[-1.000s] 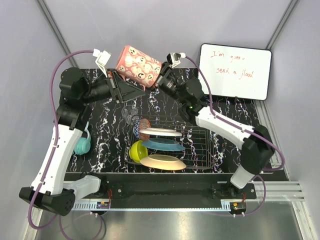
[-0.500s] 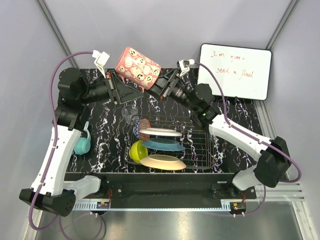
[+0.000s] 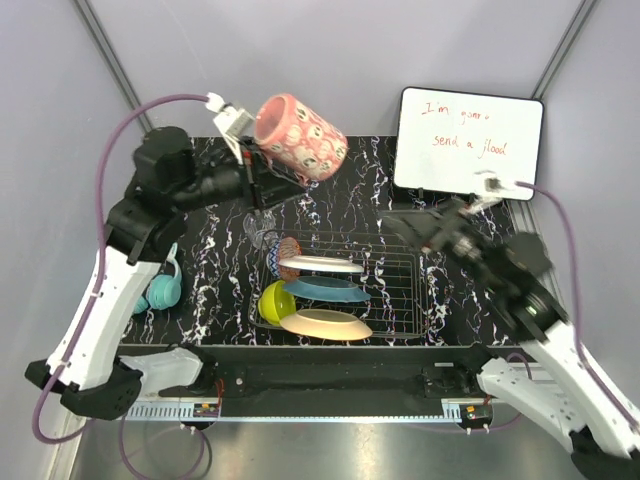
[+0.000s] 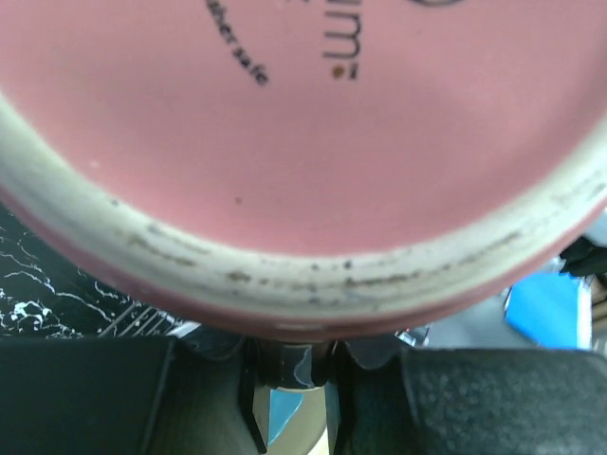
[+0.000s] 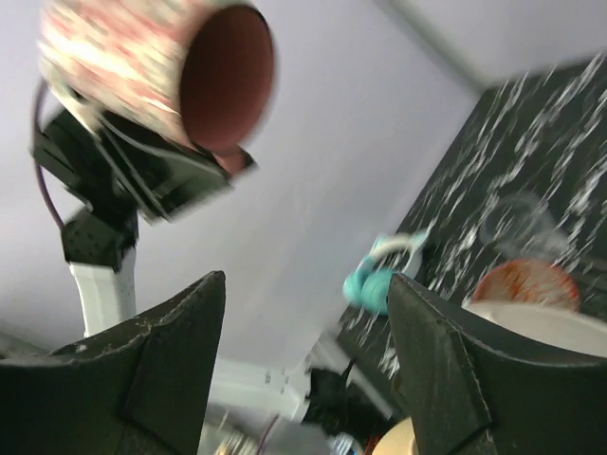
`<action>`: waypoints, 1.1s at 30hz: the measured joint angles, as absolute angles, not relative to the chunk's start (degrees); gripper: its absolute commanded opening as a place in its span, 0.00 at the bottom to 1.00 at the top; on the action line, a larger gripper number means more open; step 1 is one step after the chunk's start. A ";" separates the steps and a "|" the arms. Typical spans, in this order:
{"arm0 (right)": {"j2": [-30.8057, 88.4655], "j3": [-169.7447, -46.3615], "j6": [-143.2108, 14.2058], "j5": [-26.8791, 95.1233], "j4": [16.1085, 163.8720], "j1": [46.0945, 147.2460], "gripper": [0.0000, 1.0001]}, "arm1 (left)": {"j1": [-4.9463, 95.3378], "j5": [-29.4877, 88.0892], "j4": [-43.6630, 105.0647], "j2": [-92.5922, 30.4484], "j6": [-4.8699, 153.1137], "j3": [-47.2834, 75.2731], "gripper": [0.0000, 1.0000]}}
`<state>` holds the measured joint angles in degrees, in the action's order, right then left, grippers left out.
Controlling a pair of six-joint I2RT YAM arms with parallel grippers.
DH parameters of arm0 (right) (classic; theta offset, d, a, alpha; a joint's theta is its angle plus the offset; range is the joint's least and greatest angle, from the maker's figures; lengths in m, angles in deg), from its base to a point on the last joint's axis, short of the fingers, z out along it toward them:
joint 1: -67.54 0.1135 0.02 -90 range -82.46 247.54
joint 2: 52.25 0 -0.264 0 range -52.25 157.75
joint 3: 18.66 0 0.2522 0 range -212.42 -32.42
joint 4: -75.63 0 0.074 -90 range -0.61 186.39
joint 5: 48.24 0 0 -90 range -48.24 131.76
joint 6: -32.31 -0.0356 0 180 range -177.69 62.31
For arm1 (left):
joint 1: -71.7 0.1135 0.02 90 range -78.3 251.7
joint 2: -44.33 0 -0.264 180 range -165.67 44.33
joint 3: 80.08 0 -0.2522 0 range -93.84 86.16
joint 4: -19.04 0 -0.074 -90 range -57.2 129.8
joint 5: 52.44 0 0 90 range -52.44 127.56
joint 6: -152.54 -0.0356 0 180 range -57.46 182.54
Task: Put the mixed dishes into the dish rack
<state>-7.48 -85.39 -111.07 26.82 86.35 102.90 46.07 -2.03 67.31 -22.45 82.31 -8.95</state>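
My right gripper (image 5: 305, 284) has just let go of the cup (image 3: 300, 150) and swung back to its own side, above the far right part of the rack (image 3: 410, 290). Its jaws stand wide with nothing between them. Its camera looks back at the cup's dark mouth from well apart.

So the handover is done. The cup hangs from my left gripper (image 3: 263, 180) alone, high over the back of the table and touching nothing else. That gripper is closed narrowly on it at the base end. The left wrist view is filled by the cup's pink underside, so I cannot tell which part the fingers pinch. The cup has also turned since a second ago and now lies nearly on its side, mouth toward the right.

In the rack, the white plate (image 3: 320, 265), teal plate (image 3: 325, 288) and orange plate (image 3: 325, 324) sit in a row. The green bowl (image 3: 272, 302) is at their left and the small bowl (image 3: 288, 247) is behind them. The glass (image 3: 262, 228) stands on the table just outside the rack's back left corner, as far as I can tell.

I judge the cup and the glass are what remain. The right third of the rack is bare wire, so I would bring the cup down there, mouth downward. My right gripper is free for the glass.
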 measured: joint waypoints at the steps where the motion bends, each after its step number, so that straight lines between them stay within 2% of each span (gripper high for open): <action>1: -13.36 -85.39 -108.89 31.33 90.28 102.90 0.77 | 43.77 0.15 68.31 -22.69 80.50 -8.97 0.00; 7: -29.55 -88.69 -101.72 49.62 104.86 102.88 0.77 | 29.81 15.72 72.86 -28.94 73.81 -8.84 0.00; 16: -34.30 -91.23 -95.45 63.89 121.21 102.85 0.78 | 15.86 35.89 75.55 -41.36 70.38 -8.23 0.00; 21: -35.91 -90.74 -93.87 68.07 125.36 102.85 0.81 | 12.32 40.06 74.19 -44.37 69.70 -7.22 0.00; 33: -37.16 -89.41 -92.23 74.19 129.23 102.85 0.83 | 10.16 45.00 66.78 -63.08 76.02 -7.26 0.00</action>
